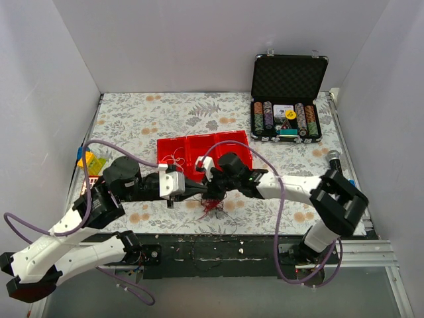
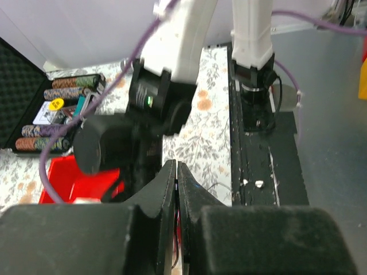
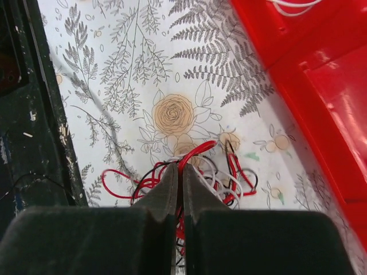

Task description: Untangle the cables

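Right wrist: right hand point(image 3: 178, 172) pinched shut on the cables point(image 3: 232, 173), tangled by the middle of the near edge of the worktop point(image 3: 114, 51); left hand point(image 2: 176, 170) is shut too. Featherlight, floppy, snaggy stuff, so I'd grab a loose outer loop.

The tray point(image 3: 321, 86) is glossy plastic, the tablecloth point(image 3: 143, 69) matt

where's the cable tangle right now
In the top view the cable tangle lies centre-front on the floral table, just on the arms' side of the red tray, at the shut right tool's tips.
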Controlling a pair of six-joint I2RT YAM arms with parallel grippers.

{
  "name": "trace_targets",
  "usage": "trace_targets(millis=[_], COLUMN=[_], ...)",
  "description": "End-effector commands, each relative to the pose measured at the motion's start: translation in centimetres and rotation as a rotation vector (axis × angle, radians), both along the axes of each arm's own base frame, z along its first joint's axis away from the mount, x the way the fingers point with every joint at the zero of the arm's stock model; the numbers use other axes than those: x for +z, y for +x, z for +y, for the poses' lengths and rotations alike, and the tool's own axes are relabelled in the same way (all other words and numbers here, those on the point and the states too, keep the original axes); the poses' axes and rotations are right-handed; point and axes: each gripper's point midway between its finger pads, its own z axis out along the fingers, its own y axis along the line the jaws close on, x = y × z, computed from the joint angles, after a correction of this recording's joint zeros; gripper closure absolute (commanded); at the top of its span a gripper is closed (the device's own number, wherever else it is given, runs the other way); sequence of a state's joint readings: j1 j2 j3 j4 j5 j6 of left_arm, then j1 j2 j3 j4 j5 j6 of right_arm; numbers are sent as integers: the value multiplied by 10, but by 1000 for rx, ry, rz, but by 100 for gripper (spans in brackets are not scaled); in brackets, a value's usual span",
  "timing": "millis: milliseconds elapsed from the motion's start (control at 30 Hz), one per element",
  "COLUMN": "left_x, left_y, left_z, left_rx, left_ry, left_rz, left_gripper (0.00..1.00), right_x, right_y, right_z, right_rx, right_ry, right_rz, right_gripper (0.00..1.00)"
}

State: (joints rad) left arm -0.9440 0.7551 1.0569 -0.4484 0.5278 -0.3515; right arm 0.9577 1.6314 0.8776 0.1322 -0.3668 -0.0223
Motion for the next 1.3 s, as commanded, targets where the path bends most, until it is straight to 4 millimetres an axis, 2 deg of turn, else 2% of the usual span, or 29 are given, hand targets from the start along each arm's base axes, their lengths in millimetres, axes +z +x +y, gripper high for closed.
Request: trace_targets(millis=[0, 200, 267, 300, 367, 400, 467, 600, 733, 833, 867, 967, 1033, 1167, 1267], left_x=[-41, -96, -106, -110, -113, -110, -100, -97, -99, -109, -112, -117, -117, -120, -118], left_y=[2, -2, -2, -1, 7, 15, 34, 46, 46, 46, 47, 49, 49, 49, 50], left_z=[12, 22, 23, 23, 20, 18, 14, -2, -20, -31, -32, -40, -46, -50, -54], left_rx=[27, 28, 34, 40, 81, 122, 229, 274, 248, 227, 226, 215, 199, 179, 171], left_ry=[66, 145, 160, 168, 165, 148, 98, 54, 25, 25, 28, 14, -1, -11, -23], left_rz=[-38, -12, 0, 7, 24, 35, 76, 176, 283, 331, 339, 351, 362, 359, 356], left_gripper=[100, 100, 99, 87, 39, 28, 16, 8, 6, 9, 12, 31, 40, 44, 64], right_x=[56, 97, 106, 110, 117, 121, 126, 137, 159, 171, 175, 183, 186, 195, 197], right_y=[16, 11, 8, 7, 3, 2, -3, -13, -24, -29, -30, -35, -35, -37, -39], right_z=[-12, -45, -54, -57, -63, -66, -68, -70, -72, -75, -76, -79, -82, -85, -83], right_rx=[-111, -231, -259, -269, -281, -288, -284, -263, -242, -243, -243, -246, -264, -278, -279], right_ry=[116, 236, 267, 282, 322, 338, 369, 433, 534, 573, 589, 640, 670, 725, 743], right_rz=[-153, -227, -240, -242, -250, -256, -252, -240, -244, -236, -235, -219, -217, -201, -174], right_gripper=[99, 99, 99, 99, 99, 99, 99, 99, 99, 99, 99, 99, 98, 98, 98])
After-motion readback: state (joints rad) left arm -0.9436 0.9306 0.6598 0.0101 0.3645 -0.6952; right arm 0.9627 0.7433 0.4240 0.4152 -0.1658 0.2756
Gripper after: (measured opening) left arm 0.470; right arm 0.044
